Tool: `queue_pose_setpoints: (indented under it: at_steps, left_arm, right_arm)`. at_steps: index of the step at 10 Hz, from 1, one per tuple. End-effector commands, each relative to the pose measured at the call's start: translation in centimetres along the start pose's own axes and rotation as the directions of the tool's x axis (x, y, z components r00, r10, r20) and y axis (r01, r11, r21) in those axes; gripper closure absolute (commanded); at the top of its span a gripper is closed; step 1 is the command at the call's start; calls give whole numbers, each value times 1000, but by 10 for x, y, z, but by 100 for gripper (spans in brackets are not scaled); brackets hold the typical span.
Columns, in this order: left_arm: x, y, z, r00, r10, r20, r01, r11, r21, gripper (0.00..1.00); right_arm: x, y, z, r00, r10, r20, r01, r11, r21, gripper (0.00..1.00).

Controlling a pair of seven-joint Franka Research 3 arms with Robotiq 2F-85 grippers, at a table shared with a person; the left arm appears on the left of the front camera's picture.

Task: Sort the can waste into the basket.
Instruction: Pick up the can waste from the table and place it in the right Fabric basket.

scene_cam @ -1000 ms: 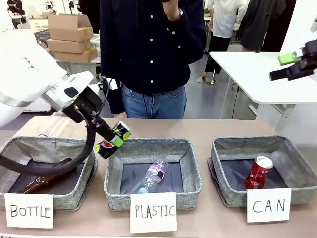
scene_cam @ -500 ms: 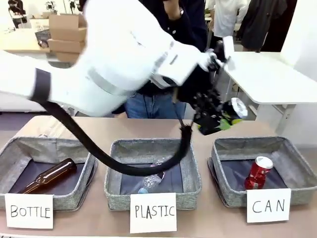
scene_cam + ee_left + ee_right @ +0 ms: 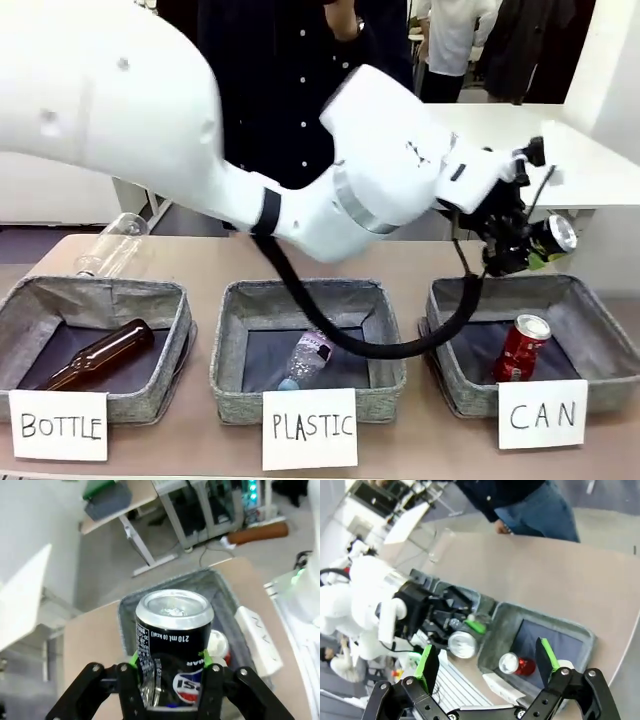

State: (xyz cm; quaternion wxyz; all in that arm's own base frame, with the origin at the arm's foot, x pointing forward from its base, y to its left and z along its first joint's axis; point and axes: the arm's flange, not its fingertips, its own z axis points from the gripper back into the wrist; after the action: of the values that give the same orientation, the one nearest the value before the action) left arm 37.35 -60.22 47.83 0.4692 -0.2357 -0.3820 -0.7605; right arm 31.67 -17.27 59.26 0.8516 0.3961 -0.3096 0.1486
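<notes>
The black can (image 3: 553, 238) is gripped between the pads of the left gripper (image 3: 170, 661) and held in the air over the far edge of the CAN basket (image 3: 467, 392). The red can (image 3: 521, 348) is seen tilted inside, with bare floor left beside it. The right gripper (image 3: 487, 661) is spread wide, with nothing held.

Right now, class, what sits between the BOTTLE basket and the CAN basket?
The PLASTIC basket, holding a clear plastic bottle; the front view shows it.
</notes>
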Motion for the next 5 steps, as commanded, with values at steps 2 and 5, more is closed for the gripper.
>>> queue_pose_setpoints:
  at_steps: [2,5]
  left_arm:
    - [26,36,-7,998,52,-33,-53,998,-46,59]
    - [18,28,-6,997,53,-53,-58,994,-91,0]
  right_arm:
    - [-2,-1,3,1000,4,-9,-4,1000,-19,0]
    - [-2,-1,3,1000,4,-9,-4,1000,-19,0]
